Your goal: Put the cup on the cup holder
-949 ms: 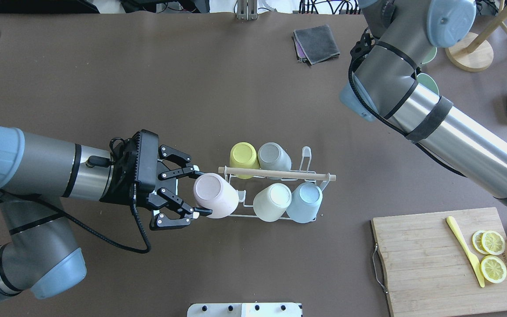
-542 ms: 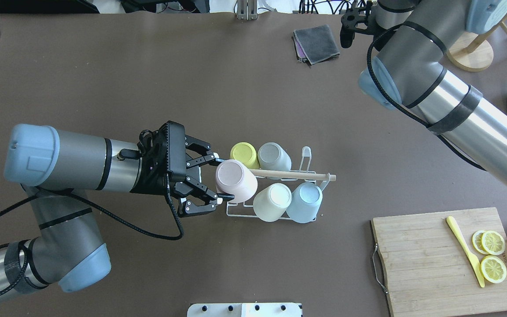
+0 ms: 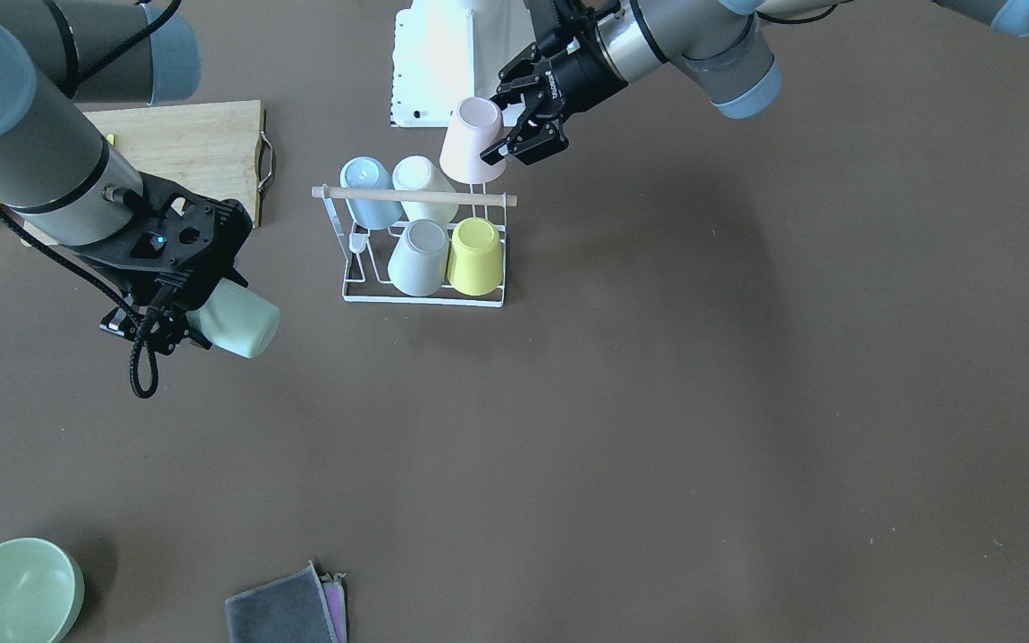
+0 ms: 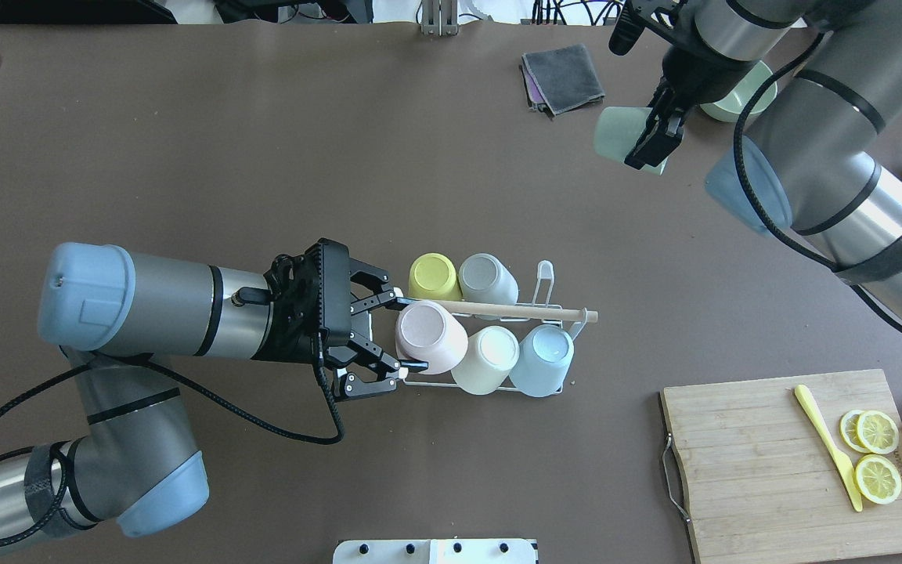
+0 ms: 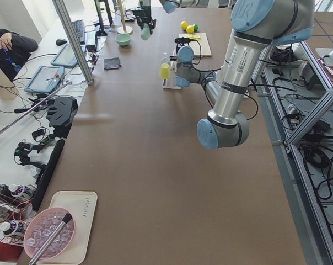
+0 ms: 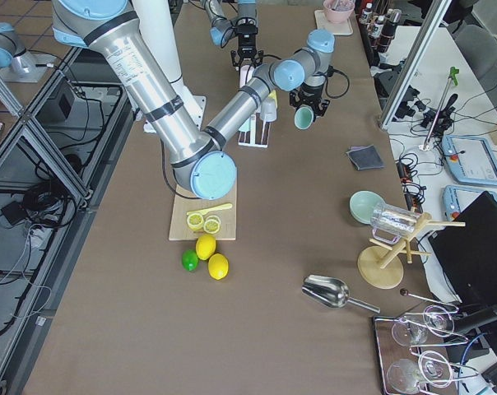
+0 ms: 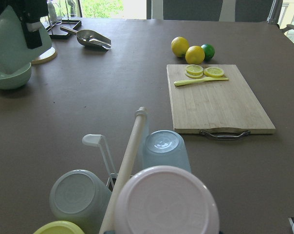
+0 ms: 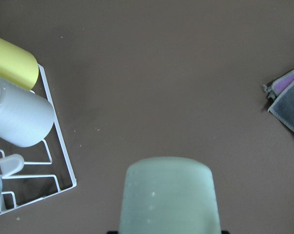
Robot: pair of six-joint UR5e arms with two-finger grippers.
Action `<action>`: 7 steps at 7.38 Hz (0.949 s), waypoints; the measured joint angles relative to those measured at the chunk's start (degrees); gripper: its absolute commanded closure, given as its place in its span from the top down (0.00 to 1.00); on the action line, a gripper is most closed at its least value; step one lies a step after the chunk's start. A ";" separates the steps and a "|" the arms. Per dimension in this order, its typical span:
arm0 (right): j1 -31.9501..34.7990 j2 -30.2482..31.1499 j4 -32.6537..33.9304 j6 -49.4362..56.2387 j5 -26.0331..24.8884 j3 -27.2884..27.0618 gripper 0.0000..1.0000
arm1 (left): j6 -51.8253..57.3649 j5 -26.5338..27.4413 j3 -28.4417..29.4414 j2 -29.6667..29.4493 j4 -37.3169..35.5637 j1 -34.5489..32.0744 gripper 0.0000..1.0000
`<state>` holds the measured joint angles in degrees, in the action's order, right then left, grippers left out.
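Over the holder (image 4: 533, 312), at its left end: pink cup (image 4: 431, 337), bottom up and slightly tilted, covering the tip of the rod; I cannot tell whether it touches a prong.
Left gripper (image 4: 404, 330): clamped on the pink cup's sides, reaching in from the left.
Near row: white cup (image 4: 486, 356) just beside the pink one, then blue cup (image 4: 543, 359).
Far row: yellow cup (image 4: 434, 276), grey cup (image 4: 486, 278), then a bare prong (image 4: 545, 274).
Right gripper (image 4: 643, 149): holding a green cup (image 4: 615, 133) above the tabletop (image 4: 263, 157), well apart from the holder.
Far edge: cloth (image 4: 563, 77) and bowl (image 4: 756, 90) flank the green cup.
Right side: board (image 4: 764, 470) with lemon slices (image 4: 878, 431) and a knife (image 4: 827, 446).
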<state>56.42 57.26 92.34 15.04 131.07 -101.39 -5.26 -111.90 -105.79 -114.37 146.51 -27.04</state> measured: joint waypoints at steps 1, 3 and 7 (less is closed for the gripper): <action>-0.03 2.98 -9.48 -4.27 1.52 -0.12 0.12 | 0.05 0.21 0.20 0.19 0.00 0.12 0.00; -0.36 7.30 -27.22 -12.94 3.10 0.01 0.12 | 0.07 1.45 1.30 0.24 0.00 0.24 0.11; -4.13 9.97 -53.64 -26.12 0.81 1.45 0.13 | 0.07 3.05 3.06 -0.14 0.22 0.40 0.99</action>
<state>52.29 67.22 38.70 -11.08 131.87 -99.94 -5.19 -108.85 -102.73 -114.51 146.74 -26.64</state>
